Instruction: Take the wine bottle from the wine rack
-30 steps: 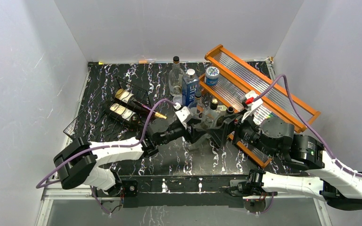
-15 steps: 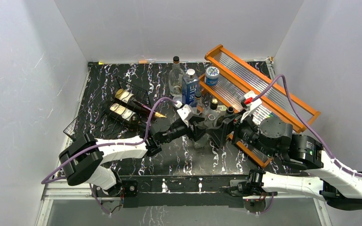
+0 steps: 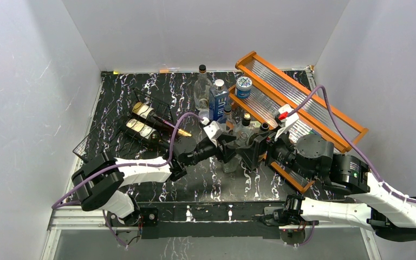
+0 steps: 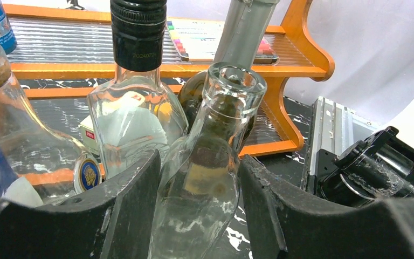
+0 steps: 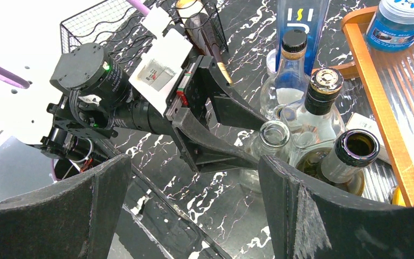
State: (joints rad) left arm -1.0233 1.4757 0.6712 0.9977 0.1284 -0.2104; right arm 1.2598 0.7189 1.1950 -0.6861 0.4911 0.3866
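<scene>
Wine bottles (image 3: 147, 131) lie untouched on the wire rack (image 3: 120, 130); left gripper (image 4: 197, 216) straddles an upright clear bottle (image 4: 205, 183), right gripper (image 5: 194, 189) wide open.

Judgement: rack reach not begun.

Plain white walls (image 3: 195, 32) enclose a black marble-patterned table (image 3: 114, 92); a metal rail (image 3: 211, 223) runs along its near edge
</scene>
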